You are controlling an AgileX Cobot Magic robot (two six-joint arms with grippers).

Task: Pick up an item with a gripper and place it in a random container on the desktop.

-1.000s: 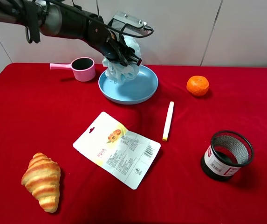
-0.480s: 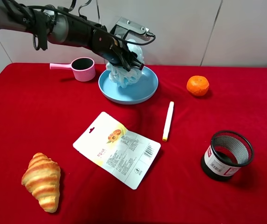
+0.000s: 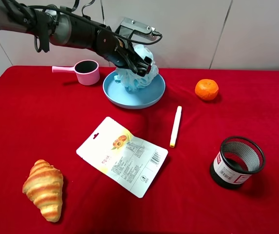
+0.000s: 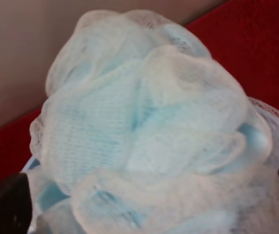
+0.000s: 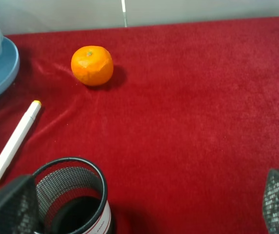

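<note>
The light-blue mesh pouf (image 3: 140, 74) rests on the far side of the round light-blue plate (image 3: 129, 99) at the back of the red desktop (image 3: 42, 122). My left gripper (image 3: 137, 62) hangs right over the pouf, its dark fingers spread on either side of it. In the left wrist view the pouf (image 4: 149, 126) fills the picture, with the fingertips (image 4: 3, 204) far apart at the corners, so the jaws are open. My right gripper (image 5: 144, 202) is open and empty above the right side of the table; it is out of the exterior view.
A pink handled cup (image 3: 86, 71) stands left of the plate. An orange (image 3: 206, 89), a white marker (image 3: 176, 126), a flat packet (image 3: 122, 156), a croissant (image 3: 44, 189) and a black mesh cup (image 3: 237, 162) lie around the cloth.
My left gripper has hardly moved over the plate. Its fingers have spread and the pouf has puffed out between them.
</note>
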